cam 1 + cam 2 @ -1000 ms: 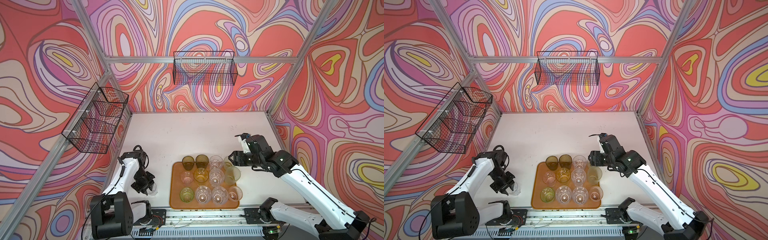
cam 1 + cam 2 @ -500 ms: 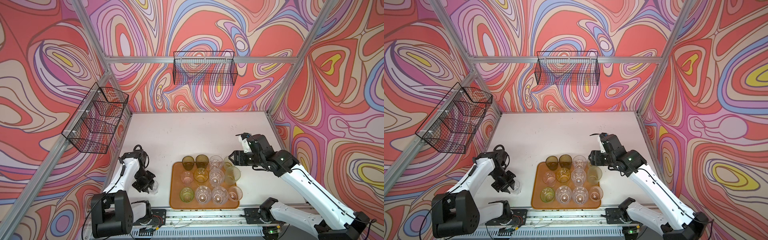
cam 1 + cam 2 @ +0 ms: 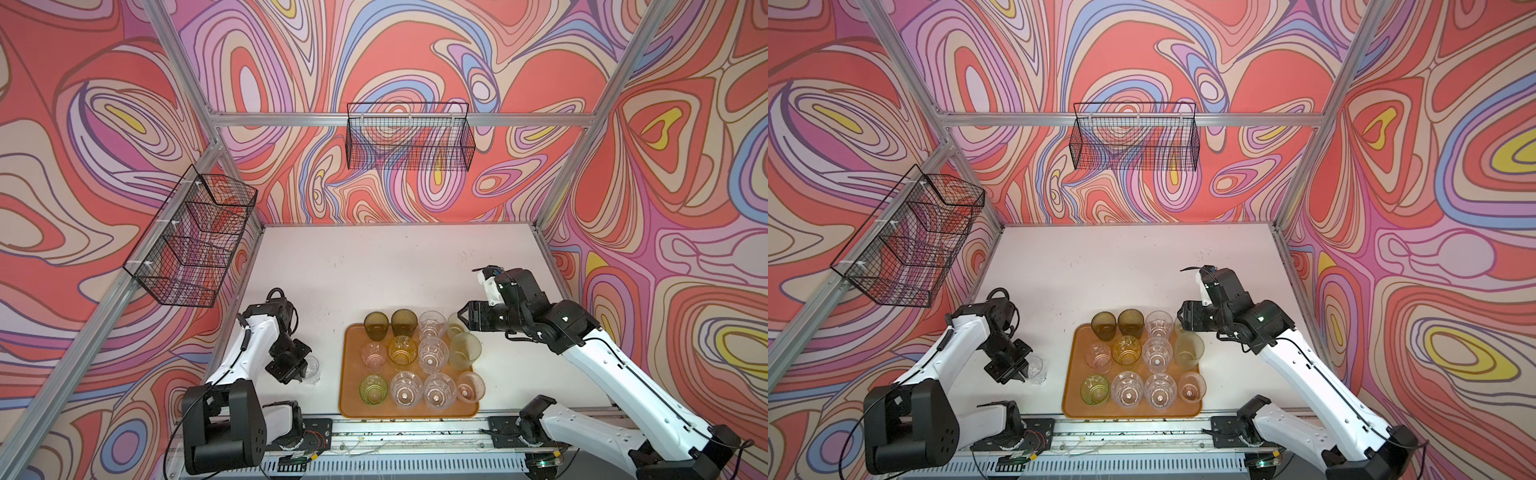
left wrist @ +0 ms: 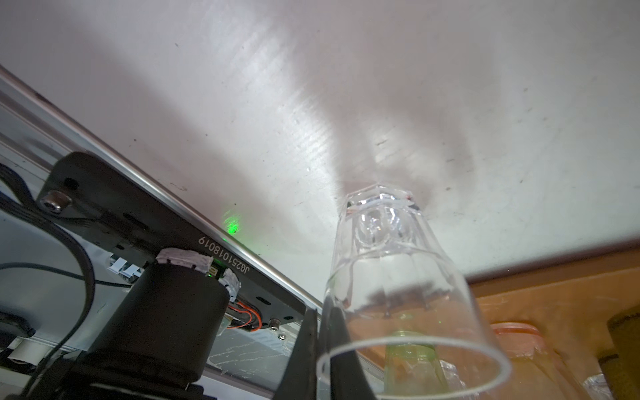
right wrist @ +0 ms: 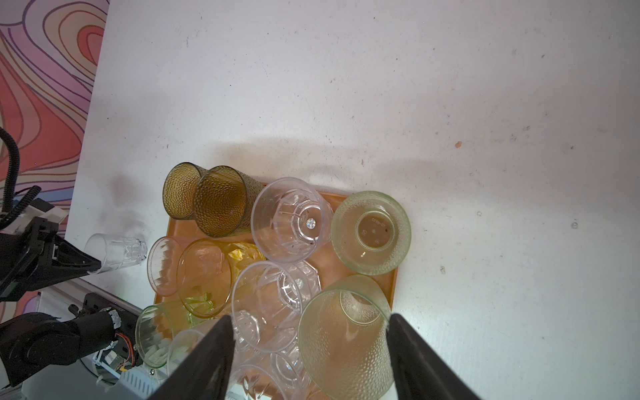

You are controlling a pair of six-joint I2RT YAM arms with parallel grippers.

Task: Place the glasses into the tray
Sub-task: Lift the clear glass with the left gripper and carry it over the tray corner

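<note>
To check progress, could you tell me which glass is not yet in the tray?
The clear glass in the left gripper: it stands on the table left of the tray, the others in it.

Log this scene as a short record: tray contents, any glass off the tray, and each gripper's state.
tray: orange-brown, at the near edge of the white table
glasses in tray: about twelve, upright; clear, dark olive, amber, pale green, bright green, pink
off the tray: one clear glass, on the table left of the tray
left gripper: shut on the clear glass's rim
right gripper: open, holding nothing, over the tray's far right corner
</note>
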